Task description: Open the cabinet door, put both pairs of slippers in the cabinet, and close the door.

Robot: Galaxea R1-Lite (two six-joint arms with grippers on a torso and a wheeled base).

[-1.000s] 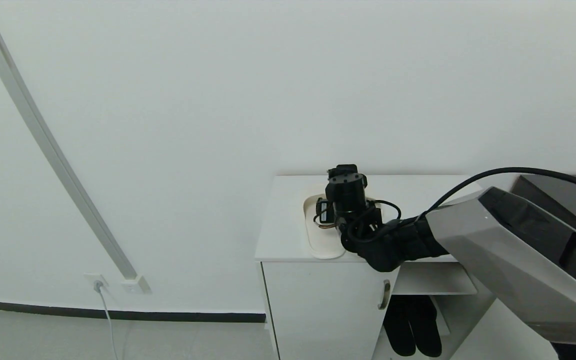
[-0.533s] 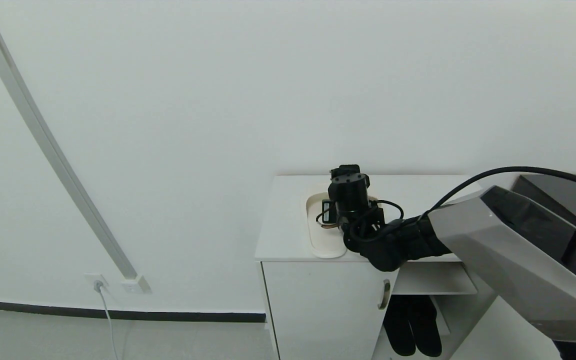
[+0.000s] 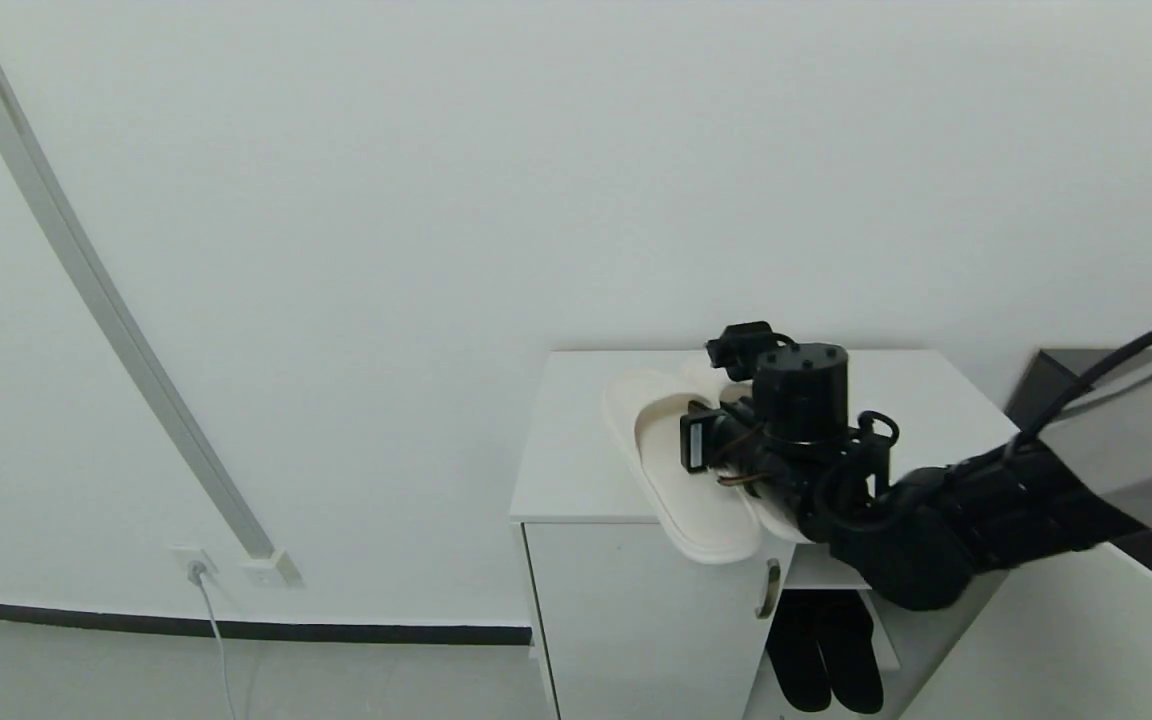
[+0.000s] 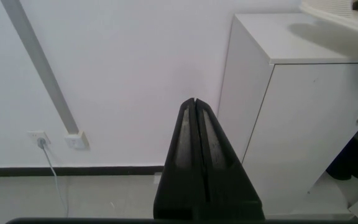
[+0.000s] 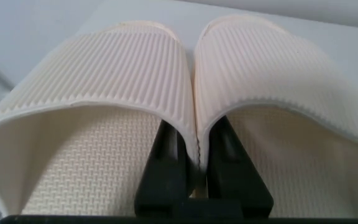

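White slippers (image 3: 681, 490) hang side by side above the top surface of the cabinet (image 3: 576, 440), their heels overhanging its near edge. Your right gripper (image 5: 197, 155) has them: its fingers (image 5: 166, 171) are nearly closed, pinching the two inner strap edges together between them. Directly below the overhanging heels you have the shut left door (image 3: 646, 620) with its handle (image 3: 769, 588). The right door (image 3: 1036, 650) stands swung open toward you, under the right arm. Inside the opening, a black pair of slippers (image 3: 826, 650) sits on the lower level, with a shelf (image 3: 826, 577) just above it. Your left gripper (image 4: 195, 124) hangs left of the cabinet, fingers pressed together on nothing. A wall socket (image 3: 198, 568) with a cable and a slanted trunking strip (image 3: 86, 270) are on the wall, well to the left.
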